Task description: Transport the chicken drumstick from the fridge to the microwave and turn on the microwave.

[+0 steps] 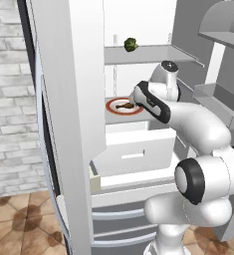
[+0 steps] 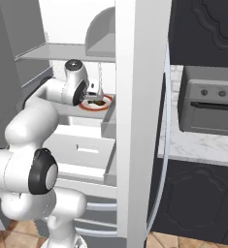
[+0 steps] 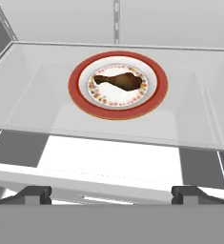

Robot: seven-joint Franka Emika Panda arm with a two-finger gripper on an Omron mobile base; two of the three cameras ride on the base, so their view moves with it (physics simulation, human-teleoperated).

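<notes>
The fridge stands open, its two doors swung out, one to each side. On its middle glass shelf lies the chicken drumstick, golden-brown, on a red-rimmed plate; its thin bone end points left in the hand view. The same drumstick shows just left of my hand in the left base view. My gripper is open, its fingertips far apart, nothing between them. It hovers in front of and a little above the plate, apart from it, and is seen as the gripper from the right. The microwave is out of view.
A dark-green round vegetable sits on the upper shelf. The white crisper box juts out below the plate's shelf, grey drawers beneath it. A grey oven stands on the marble counter right of the fridge door edge.
</notes>
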